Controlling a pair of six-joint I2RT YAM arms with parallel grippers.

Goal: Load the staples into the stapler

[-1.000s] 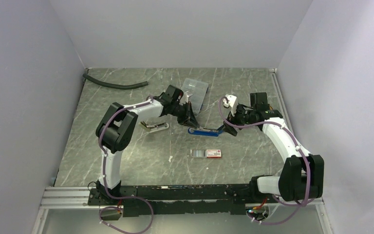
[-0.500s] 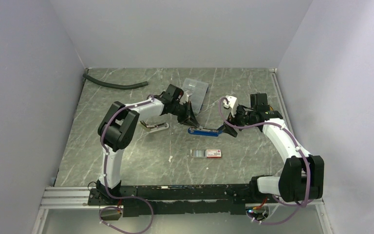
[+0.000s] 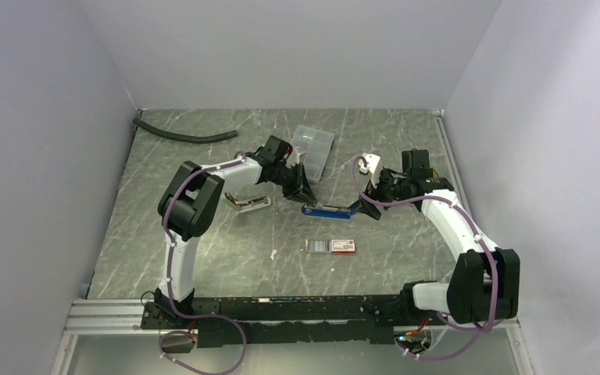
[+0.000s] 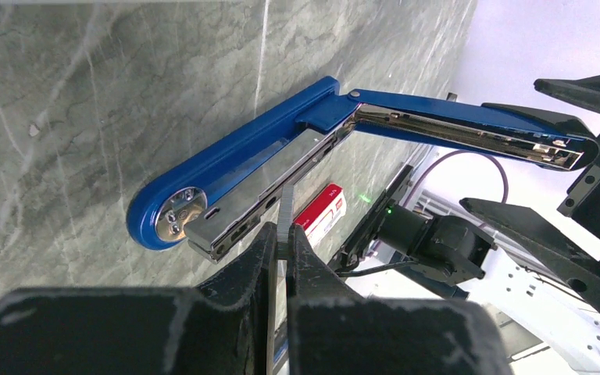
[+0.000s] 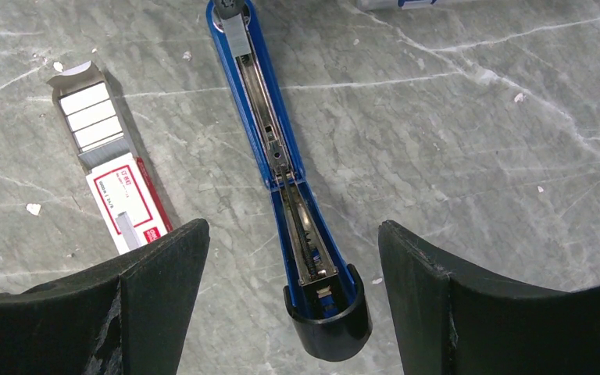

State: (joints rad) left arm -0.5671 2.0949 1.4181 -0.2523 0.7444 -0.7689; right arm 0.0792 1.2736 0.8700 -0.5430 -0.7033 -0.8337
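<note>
Item: blue plastic stapler with a chromed magazine [image 4: 234, 160], lying open on the grey marbled surface [image 5: 476, 156], upper arm swung up from the base. Fitted at the left tool [image 4: 283, 234]: jaws narrow, pinched on a thin silvery-grey strip of staples [image 4: 284, 207]. The strip stands out from the tool tip and reaches the magazine's open channel near the front of the base; whether it has entered the channel cannot be told. At the right tool [image 5: 291, 234]: jaws wide, one finger on each side of the raised arm's black-capped end, pads apart from it. Small white box with a red end [image 5: 121, 199], further strips in its grey tray, lies near the right tool, apart from the stapler. Risks, as judged: a skewed strip could jam or snap at the channel mouth; so thin a pinch may let it twist; the raised arm could drop onto it if nothing props it.
</note>
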